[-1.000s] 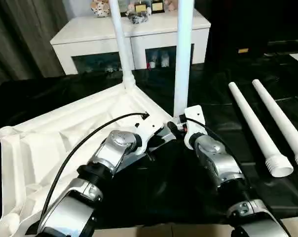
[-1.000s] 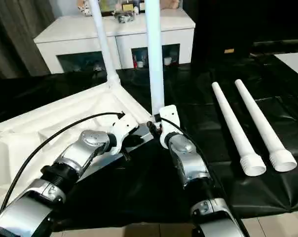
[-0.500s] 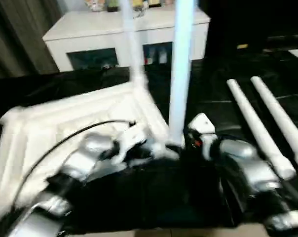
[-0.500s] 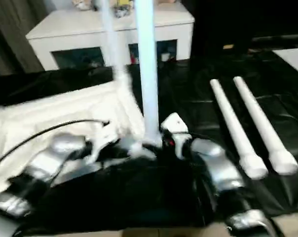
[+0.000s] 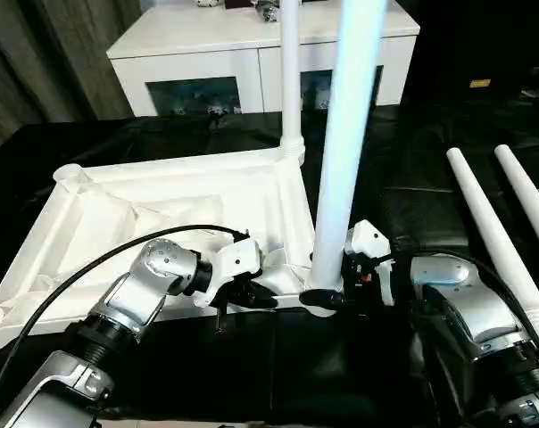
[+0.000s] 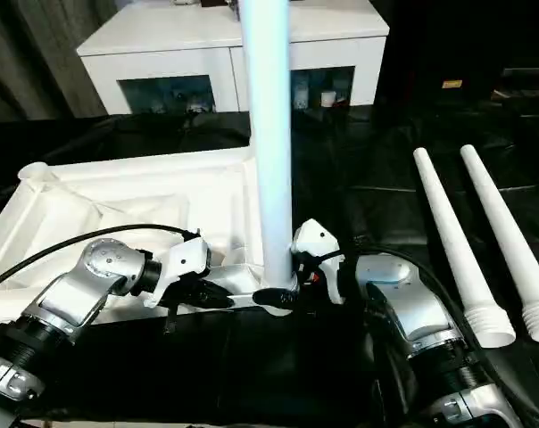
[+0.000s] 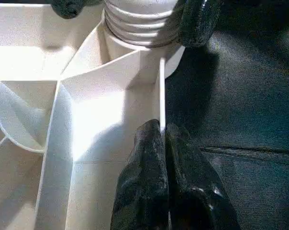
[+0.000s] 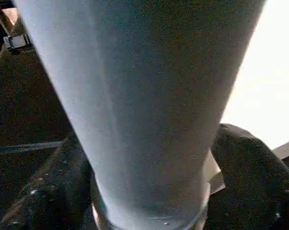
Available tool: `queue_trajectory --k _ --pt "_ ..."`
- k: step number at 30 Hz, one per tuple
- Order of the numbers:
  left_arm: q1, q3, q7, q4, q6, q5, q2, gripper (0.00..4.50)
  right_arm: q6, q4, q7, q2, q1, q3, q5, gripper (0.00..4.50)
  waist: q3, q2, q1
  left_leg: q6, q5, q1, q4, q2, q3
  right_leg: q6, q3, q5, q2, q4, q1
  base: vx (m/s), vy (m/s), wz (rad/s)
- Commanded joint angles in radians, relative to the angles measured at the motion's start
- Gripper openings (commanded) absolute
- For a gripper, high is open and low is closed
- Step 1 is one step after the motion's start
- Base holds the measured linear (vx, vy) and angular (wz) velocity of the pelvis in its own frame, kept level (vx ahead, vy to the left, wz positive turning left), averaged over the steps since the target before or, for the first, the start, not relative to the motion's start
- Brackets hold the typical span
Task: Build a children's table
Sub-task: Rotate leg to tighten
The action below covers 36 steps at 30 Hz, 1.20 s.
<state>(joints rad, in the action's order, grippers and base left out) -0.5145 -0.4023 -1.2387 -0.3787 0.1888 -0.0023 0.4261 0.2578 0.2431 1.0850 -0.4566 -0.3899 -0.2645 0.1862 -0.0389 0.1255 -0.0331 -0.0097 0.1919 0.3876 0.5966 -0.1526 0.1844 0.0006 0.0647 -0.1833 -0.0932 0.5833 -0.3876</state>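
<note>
The white tabletop lies upside down on the black cover, ribbed underside up. One white leg stands in its far right corner socket. A second leg stands upright in the near right socket, its threaded base entering the socket. My right gripper is shut on this leg's base, with a black finger on either side. My left gripper is shut on the tabletop's thin near rim, just beside that socket. Two loose legs lie to the right.
A white cabinet with glass doors stands behind the tabletop. The black cover spreads over the whole work surface. A dark curtain hangs at the back left.
The camera has shifted. The tabletop has swung round and now lies square to the cabinet, with the held leg closer to me. Both grippers keep their holds.
</note>
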Motion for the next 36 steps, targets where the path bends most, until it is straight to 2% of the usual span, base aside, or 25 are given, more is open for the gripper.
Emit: queue_trajectory --k 1,4,9,16,19,20,21,22,23,25,26,28,29,30,31,32,34,36 --pt "0.020 -0.032 -0.034 -0.008 0.015 0.021 0.021 0.00 0.010 -0.022 0.000 -0.007 -0.004 0.007 0.004 3.48 0.059 -0.016 0.001 0.071 0.241 -0.024 -0.079 -0.079 -0.031 -0.265 -0.039 -0.147 -0.062 -0.050 0.038 0.000 0.000 0.00" --pt "0.019 -0.033 -0.033 -0.008 0.015 0.021 0.021 0.00 0.015 -0.021 0.002 -0.006 -0.007 0.006 0.005 3.23 0.060 -0.014 0.003 0.053 0.257 -0.025 -0.080 -0.078 -0.031 -0.260 -0.040 -0.152 -0.062 -0.050 0.038 0.000 0.000 0.00" --pt "0.019 -0.037 -0.034 -0.008 0.018 0.023 0.025 0.00 0.023 -0.012 0.004 -0.004 -0.012 0.002 -0.001 2.78 0.065 -0.015 0.001 0.077 0.199 -0.022 -0.072 -0.075 -0.028 -0.270 -0.040 -0.082 -0.063 -0.045 0.041 0.000 0.000 0.00" --pt "0.021 -0.041 -0.036 -0.008 0.027 0.022 0.030 0.00 0.050 0.017 -0.047 0.019 -0.021 0.006 -0.014 2.69 0.064 -0.018 0.002 0.080 0.201 -0.021 -0.071 -0.075 -0.029 -0.269 -0.039 -0.112 -0.063 -0.045 0.041 0.000 0.000 0.00" --pt "0.012 -0.027 0.029 -0.040 0.038 0.034 0.002 0.00 0.064 0.085 -0.190 0.071 -0.042 0.025 -0.060 2.68 0.056 -0.022 0.011 0.053 0.257 -0.018 -0.078 -0.072 -0.030 -0.255 -0.040 -0.202 -0.063 -0.053 0.038 0.000 0.000 0.00" --pt "0.006 -0.020 0.058 -0.054 0.046 0.038 -0.011 0.00 0.070 0.098 -0.221 0.085 -0.046 0.030 -0.067 2.68 0.051 -0.023 0.021 0.014 0.332 -0.026 -0.080 -0.068 -0.031 -0.236 -0.040 -0.310 -0.063 -0.061 0.032 0.000 0.000 0.00" --pt "-0.012 0.005 0.132 -0.088 0.073 0.040 -0.049 0.00 0.087 0.120 -0.295 0.118 -0.053 0.041 -0.081 2.68 0.050 -0.027 0.024 0.004 0.349 -0.028 -0.081 -0.069 -0.031 -0.228 -0.041 -0.337 -0.063 -0.065 0.031 0.000 0.000 0.00" --pt "-0.024 0.026 0.181 -0.108 0.096 0.035 -0.075 0.00 0.103 0.130 -0.335 0.139 -0.057 0.049 -0.084 2.68 0.048 -0.027 0.029 -0.005 0.361 -0.030 -0.081 -0.068 -0.031 -0.225 -0.043 -0.355 -0.063 -0.066 0.028 0.000 0.000 0.00" --pt "-0.053 0.074 0.291 -0.152 0.143 0.022 -0.135 0.00 0.139 0.152 -0.444 0.192 -0.067 0.071 -0.096 2.68 0.042 -0.030 0.037 -0.031 0.412 -0.036 -0.082 -0.065 -0.034 -0.204 -0.042 -0.445 -0.062 -0.074 0.020 0.000 0.000 0.00" --pt "-0.075 0.101 0.366 -0.182 0.166 0.018 -0.171 0.00 0.164 0.172 -0.534 0.237 -0.077 0.091 -0.104 2.67 0.041 -0.028 0.039 -0.042 0.436 -0.035 -0.085 -0.064 -0.040 -0.184 -0.039 -0.484 -0.063 -0.078 0.022 -0.027 0.002 0.00" --pt "-0.087 0.111 0.405 -0.199 0.174 0.021 -0.188 0.00 0.173 0.184 -0.582 0.262 -0.082 0.101 -0.107 2.67 0.041 -0.033 0.041 -0.047 0.452 -0.034 -0.087 -0.064 -0.045 -0.163 -0.038 -0.509 -0.065 -0.082 0.024 0.000 0.000 0.00" --pt "-0.103 0.120 0.449 -0.221 0.184 0.027 -0.209 0.00 0.177 0.206 -0.648 0.298 -0.091 0.109 -0.117 2.67 0.041 -0.033 0.048 -0.052 0.478 -0.036 -0.088 -0.063 -0.045 -0.149 -0.037 -0.517 -0.063 -0.086 0.017 0.000 0.000 0.00" --pt "-0.119 0.132 0.500 -0.246 0.195 0.037 -0.230 0.00 0.187 0.232 -0.721 0.334 -0.103 0.126 -0.122 2.67 0.041 -0.038 0.054 -0.047 0.482 -0.033 -0.089 -0.061 -0.046 -0.141 -0.038 -0.520 -0.065 -0.090 0.016 0.000 0.000 0.00" --pt "-0.132 0.138 0.536 -0.267 0.198 0.047 -0.243 0.00 0.197 0.256 -0.785 0.364 -0.115 0.144 -0.123 2.67 0.040 -0.039 0.058 -0.046 0.483 -0.035 -0.088 -0.059 -0.045 -0.141 -0.038 -0.529 -0.064 -0.091 0.012 0.000 0.000 0.00" --pt "-0.136 0.138 0.549 -0.274 0.199 0.052 -0.247 0.00 0.199 0.265 -0.806 0.374 -0.120 0.150 -0.123 2.67 0.039 -0.037 0.059 -0.046 0.489 -0.037 -0.087 -0.058 -0.045 -0.138 -0.037 -0.544 -0.064 -0.094 0.010 0.000 0.000 0.00" --pt "-0.153 0.142 0.597 -0.301 0.197 0.071 -0.262 0.00 0.191 0.301 -0.882 0.408 -0.139 0.164 -0.136 2.67 0.039 -0.040 0.059 -0.041 0.489 -0.036 -0.086 -0.057 -0.047 -0.127 -0.036 -0.569 -0.067 -0.098 0.011 0.000 0.000 0.00" --pt "-0.163 0.143 0.618 -0.314 0.194 0.082 -0.270 0.00 0.171 0.331 -0.921 0.431 -0.159 0.170 -0.141 2.67 0.037 -0.038 0.061 -0.045 0.502 -0.038 -0.087 -0.058 -0.049 -0.110 -0.033 -0.595 -0.067 -0.103 0.007 0.000 0.000 0.00" --pt "-0.168 0.143 0.627 -0.321 0.193 0.086 -0.274 0.00 0.165 0.344 -0.937 0.445 -0.168 0.177 -0.144 2.67 0.036 -0.036 0.062 -0.046 0.527 -0.038 -0.092 -0.059 -0.052 -0.099 -0.031 -0.594 -0.066 -0.104 0.009 0.000 0.000 0.00"
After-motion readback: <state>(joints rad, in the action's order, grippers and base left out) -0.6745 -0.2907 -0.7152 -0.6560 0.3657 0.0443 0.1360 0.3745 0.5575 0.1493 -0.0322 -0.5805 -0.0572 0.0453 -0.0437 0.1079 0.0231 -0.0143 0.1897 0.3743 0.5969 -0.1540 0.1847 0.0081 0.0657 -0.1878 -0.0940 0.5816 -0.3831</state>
